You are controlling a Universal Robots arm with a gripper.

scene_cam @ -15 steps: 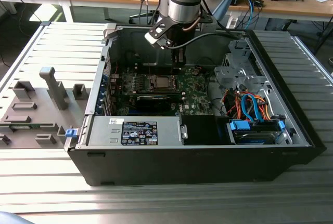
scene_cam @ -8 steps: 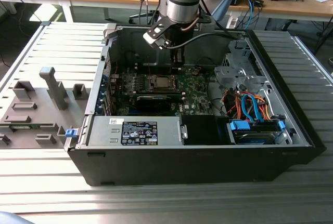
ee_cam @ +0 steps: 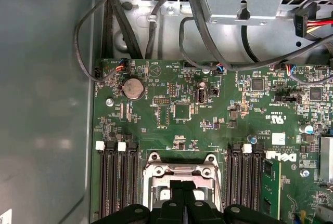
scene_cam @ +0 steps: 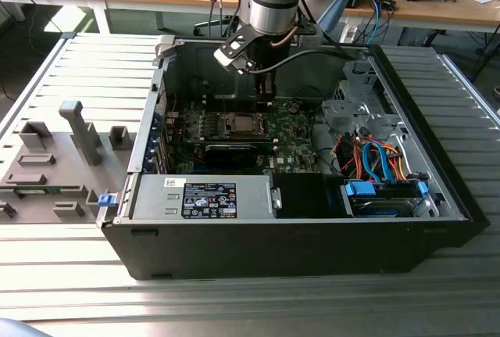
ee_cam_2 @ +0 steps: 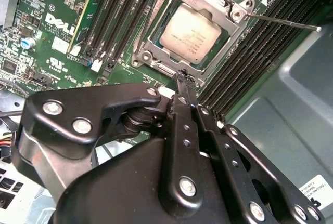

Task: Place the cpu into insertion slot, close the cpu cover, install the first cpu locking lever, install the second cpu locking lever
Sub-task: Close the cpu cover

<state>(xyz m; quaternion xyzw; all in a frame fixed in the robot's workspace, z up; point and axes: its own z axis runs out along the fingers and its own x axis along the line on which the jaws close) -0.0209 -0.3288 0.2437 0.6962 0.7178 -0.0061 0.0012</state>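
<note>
Looking at an open computer case (scene_cam: pixel 273 252) lying on a slatted metal table (scene_cam: pixel 78 290), with the arm's gripper (scene_cam: pixel 268 96) reaching down inside over the green circuit board (scene_cam: pixel 293 130). Can see grey fixture blocks (scene_cam: pixel 78 130) on the table toward the exterior view's left, close beside the case. In the second wrist view, finding the cpu (ee_cam_2: pixel 193 33) seated flat in the insertion slot (ee_cam_2: pixel 147 52), dull metal top facing up through the window of the cpu cover (ee_cam_2: pixel 208 1). Reading the cover as folded down over the chip, framing it on all sides. Noting one thin locking lever (ee_cam_2: pixel 283 21) jutting out from a socket corner across the black memory slots (ee_cam_2: pixel 255 52), angled away from the socket's side rather than lying along it. Placing the gripper just beside the socket's near edge, fingers (ee_cam_2: pixel 182 125) pressed together with nothing gripped between them. Hard to say from this angle about contact between the tips and the socket rim; possibly touching. In the first wrist view, seeing the closed fingers over the socket and a round coin cell (ee_cam: pixel 132 88) farther along the board, near black cables (ee_cam: pixel 156 21) by the case wall.
</note>
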